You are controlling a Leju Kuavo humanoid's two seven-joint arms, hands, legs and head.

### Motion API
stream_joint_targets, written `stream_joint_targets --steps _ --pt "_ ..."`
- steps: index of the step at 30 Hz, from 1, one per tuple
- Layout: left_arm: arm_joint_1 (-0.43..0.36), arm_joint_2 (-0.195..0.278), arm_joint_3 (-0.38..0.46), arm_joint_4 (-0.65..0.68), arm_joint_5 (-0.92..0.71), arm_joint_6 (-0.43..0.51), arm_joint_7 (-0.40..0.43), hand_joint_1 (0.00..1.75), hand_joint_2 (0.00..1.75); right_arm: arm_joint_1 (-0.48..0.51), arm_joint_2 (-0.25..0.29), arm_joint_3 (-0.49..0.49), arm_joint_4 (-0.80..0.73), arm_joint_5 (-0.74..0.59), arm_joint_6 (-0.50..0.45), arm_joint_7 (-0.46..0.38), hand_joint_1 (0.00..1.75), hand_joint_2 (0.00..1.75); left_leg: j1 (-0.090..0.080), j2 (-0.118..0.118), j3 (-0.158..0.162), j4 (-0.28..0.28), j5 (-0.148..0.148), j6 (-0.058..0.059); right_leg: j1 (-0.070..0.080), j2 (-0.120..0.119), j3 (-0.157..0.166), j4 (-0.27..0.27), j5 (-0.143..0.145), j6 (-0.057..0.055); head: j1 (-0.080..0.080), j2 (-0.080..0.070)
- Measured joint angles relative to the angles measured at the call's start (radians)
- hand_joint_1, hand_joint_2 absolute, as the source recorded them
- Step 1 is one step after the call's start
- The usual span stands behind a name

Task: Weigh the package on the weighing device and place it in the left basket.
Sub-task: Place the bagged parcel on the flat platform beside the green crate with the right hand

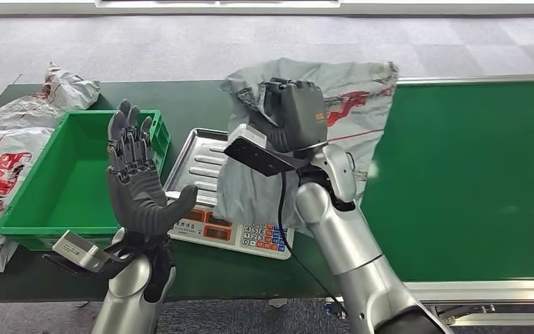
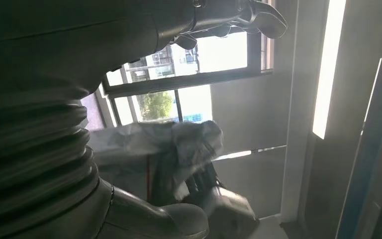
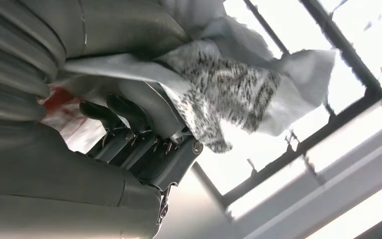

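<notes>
A grey plastic mailing package [image 1: 351, 111] with red print hangs above the scale's steel pan [image 1: 198, 160], gripped near its top by my right hand [image 1: 293, 115]. In the right wrist view the fingers [image 3: 124, 127] close on the crumpled package [image 3: 224, 84]. The scale's keypad front [image 1: 240, 233] faces me. My left hand [image 1: 135, 184] is raised upright with fingers spread, holding nothing, between the scale and the green basket [image 1: 38, 216]. The left wrist view shows the package [image 2: 164, 154] beyond the thumb.
Other grey mailers lie left of the basket [image 1: 3, 167] and behind it [image 1: 55, 94]. A green conveyor belt [image 1: 473, 181] with a metal frame runs on the right. The dark green table [image 1: 195, 104] carries the scale and the basket.
</notes>
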Motion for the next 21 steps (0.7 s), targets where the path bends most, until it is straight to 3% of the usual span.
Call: stream_joint_targets --steps 4,10,11,13,14,15,17,21 --pt "-0.002 0.000 0.000 0.000 0.000 0.015 -0.002 0.00 1.75 -0.093 0.020 0.101 0.195 -0.088 -0.031 0.004 1.75 1.75 0.000 -0.002 -0.001 0.000 0.001 -0.001 0.001 -0.002 0.000 0.000 0.000 0.000 0.000 0.000" --pt "0.000 0.004 0.000 -0.008 -0.005 0.017 -0.003 0.00 1.75 -0.139 0.029 0.198 0.338 -0.153 -0.042 -0.003 1.75 1.75 0.000 -0.004 -0.002 0.000 0.001 0.000 0.000 -0.003 -0.001 0.000 0.000 0.000 0.000 0.000" --pt "0.000 0.005 0.000 -0.009 -0.006 0.017 -0.003 0.00 1.75 -0.144 0.029 0.207 0.353 -0.157 -0.037 -0.007 1.40 1.75 0.000 -0.004 -0.002 0.000 0.001 0.000 0.000 -0.003 -0.001 0.000 0.000 0.000 0.000 0.000" --pt "0.000 0.007 0.000 -0.010 -0.006 0.016 -0.003 0.00 1.75 -0.152 0.030 0.223 0.379 -0.157 -0.031 -0.008 0.53 1.75 0.000 -0.004 -0.002 0.000 0.001 0.000 0.000 -0.003 -0.001 0.000 0.000 0.000 0.000 0.000" --pt "0.000 0.008 0.000 -0.010 -0.006 0.016 -0.003 0.00 1.75 -0.155 0.030 0.231 0.388 -0.154 -0.035 -0.002 0.10 1.31 0.000 -0.004 -0.002 0.000 0.001 0.000 0.000 -0.003 -0.001 0.000 0.000 0.000 0.000 0.000" --pt "0.001 0.009 0.000 -0.011 -0.006 0.016 -0.003 0.00 1.75 -0.157 0.030 0.238 0.396 -0.148 -0.044 0.008 0.00 0.87 0.000 -0.004 -0.002 0.000 0.001 0.000 0.000 -0.003 -0.001 0.000 0.000 0.000 0.000 0.000" --pt "0.003 0.010 0.000 -0.013 -0.007 0.017 -0.003 0.00 1.75 -0.161 0.031 0.249 0.409 -0.132 -0.072 0.039 0.00 0.00 0.000 -0.004 -0.002 0.000 0.001 0.000 0.000 -0.003 -0.001 0.000 0.000 0.000 0.000 0.000" --pt "0.015 0.014 0.000 -0.025 -0.016 0.036 -0.003 0.00 1.75 -0.162 0.030 0.260 0.430 -0.021 -0.233 0.167 0.00 0.00 0.000 -0.004 -0.002 0.000 0.001 0.000 0.000 -0.003 -0.001 0.000 0.000 0.000 0.000 0.000"
